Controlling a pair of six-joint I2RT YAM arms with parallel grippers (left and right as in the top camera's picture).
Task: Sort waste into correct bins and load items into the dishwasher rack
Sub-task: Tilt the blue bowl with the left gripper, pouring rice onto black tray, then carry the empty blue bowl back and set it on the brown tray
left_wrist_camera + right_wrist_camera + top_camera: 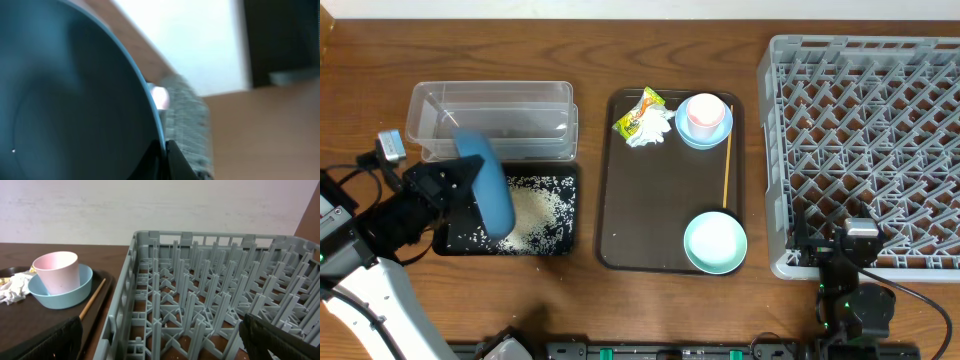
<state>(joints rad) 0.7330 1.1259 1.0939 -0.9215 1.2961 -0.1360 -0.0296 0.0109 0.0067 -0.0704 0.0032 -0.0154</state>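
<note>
Your left claw [472,186] is clamped on the rim of the blue dish [492,190], which stands tipped up on edge over the black tray [572,176]. Loose rice [535,215] is spread across that tray, and I can't tell if the dish touches it. The clear tub [420,108] sits just behind. Your right claw [160,330] is spread wide with nothing in it, at the near corner of the grey rack [880,130]. Between the two, the brown tray [650,200] has the wrapper [642,118] against the tissue [655,137], the pink cup [705,113] upright in a light blue bowl [684,136], the wooden stick [727,165], and a mint bowl [715,242].
</note>
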